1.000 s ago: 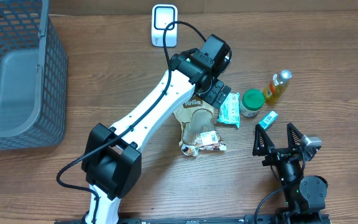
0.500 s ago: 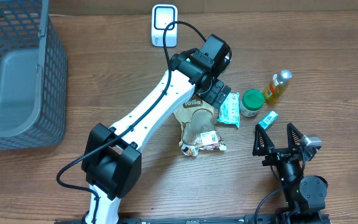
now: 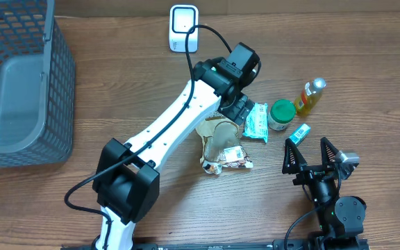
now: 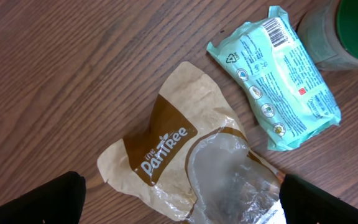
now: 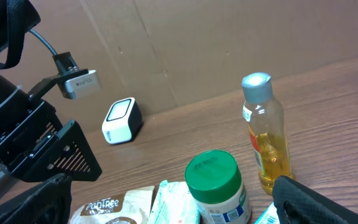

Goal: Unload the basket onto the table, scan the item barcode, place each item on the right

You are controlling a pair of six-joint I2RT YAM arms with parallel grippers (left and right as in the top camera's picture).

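Presently the left gripper (image 4: 184,186) hangs over the brown PanTree pouch (image 3: 221,142), jaws spread wide and empty; the teal packet (image 3: 257,121), barcode up, lies just right of that pouch. Right gripper (image 3: 310,154) sits well right of the pouch, likewise agape; the scanner (image 3: 183,28) stands far beyond it.

**Other Goods and a Basket on the Desk**

A grey mesh basket (image 3: 61,76) is seen well to the left of the left claw (image 3: 238,105), at the edge of the wooden desk (image 3: 367,42). Just right of that claw a teal packet (image 3: 257,122) is laid flat. A green-lidded jar (image 3: 281,114) is set just beside it, and a bottle (image 3: 310,96) of yellow liquid is stood upright beyond. A small teal box (image 3: 298,133) is found just ahead of the right claw (image 3: 310,156).
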